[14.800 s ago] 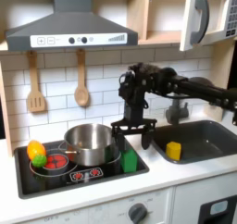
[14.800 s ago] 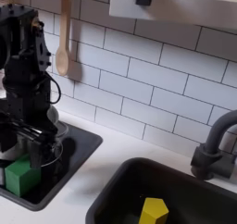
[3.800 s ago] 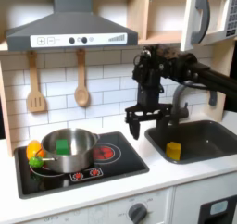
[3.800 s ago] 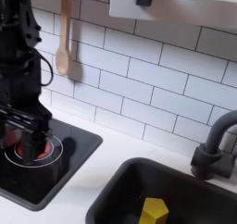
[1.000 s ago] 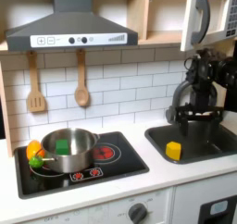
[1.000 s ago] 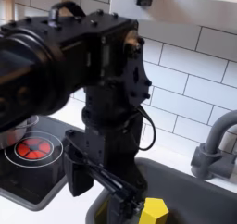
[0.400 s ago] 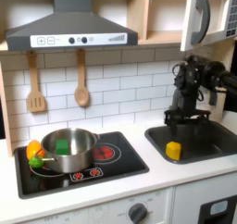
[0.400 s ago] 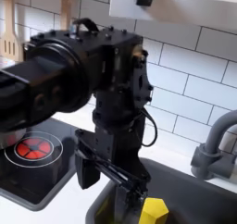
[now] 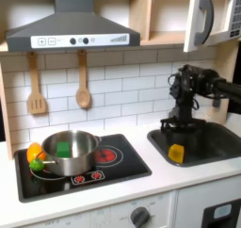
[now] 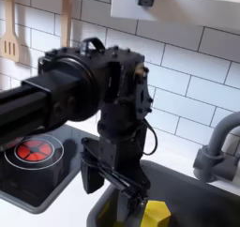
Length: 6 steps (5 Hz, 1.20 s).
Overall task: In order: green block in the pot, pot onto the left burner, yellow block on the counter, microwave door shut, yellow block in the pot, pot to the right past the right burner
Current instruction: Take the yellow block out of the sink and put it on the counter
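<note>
The yellow block point(image 9: 175, 154) lies in the sink point(image 9: 212, 145), near the basin's edge on the first exterior view's left, and in the second exterior view it shows as a small faceted piece point(image 10: 156, 213) low in the dark basin point(image 10: 192, 191). It looks like a light, rigid toy with hard smooth faces, so it should neither crush nor sag, though it may slip or twist if caught on a corner; a hold across two opposite flat sides, taken from above, seems the safest. The pincer point(image 9: 177, 125) hangs just above and behind the block in the first exterior view, with its fingers apart and nothing between them; in the second exterior view the pincer point(image 10: 129, 195) reaches down just beside the block on the second exterior view's left, one dark finger point(image 10: 127, 202) close to the block, and whether it touches cannot be told. The first exterior view takes in the wider kitchen: the pot point(image 9: 70, 150) sits on the burner at the first exterior view's left with the green block point(image 9: 63, 149) inside it, a rounded yellow-green-orange toy point(image 9: 36, 154) sits beside the pot, the pale worktop point(image 9: 141, 187) runs along the front, and the microwave door point(image 9: 210, 15) stands swung open above. The second exterior view gives the close look at the block's angled faces, plus the arched faucet point(image 10: 217, 148) and a red burner ring point(image 10: 32, 150).
</note>
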### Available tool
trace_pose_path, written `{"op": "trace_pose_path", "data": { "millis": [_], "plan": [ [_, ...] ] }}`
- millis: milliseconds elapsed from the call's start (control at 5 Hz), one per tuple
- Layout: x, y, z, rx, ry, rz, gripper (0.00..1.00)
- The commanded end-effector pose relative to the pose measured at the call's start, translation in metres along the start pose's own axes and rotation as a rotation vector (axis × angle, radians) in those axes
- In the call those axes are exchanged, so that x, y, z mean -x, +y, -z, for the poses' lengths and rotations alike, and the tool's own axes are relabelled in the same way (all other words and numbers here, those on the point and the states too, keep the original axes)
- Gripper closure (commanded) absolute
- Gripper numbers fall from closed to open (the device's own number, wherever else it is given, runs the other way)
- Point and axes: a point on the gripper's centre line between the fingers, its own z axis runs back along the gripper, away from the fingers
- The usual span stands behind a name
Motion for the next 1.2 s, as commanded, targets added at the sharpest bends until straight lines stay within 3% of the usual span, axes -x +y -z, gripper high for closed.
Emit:
{"op": "trace_pose_path", "data": {
  "millis": [0,400,1000],
  "plan": [
    [-0.019,-0.005,0.023,0.006,0.018,0.075,0.00],
    [-0.038,-0.019,0.023,0.008,0.005,0.126,0.00],
    [-0.062,-0.018,0.049,-0.003,0.028,0.124,0.00]
  ]
}}
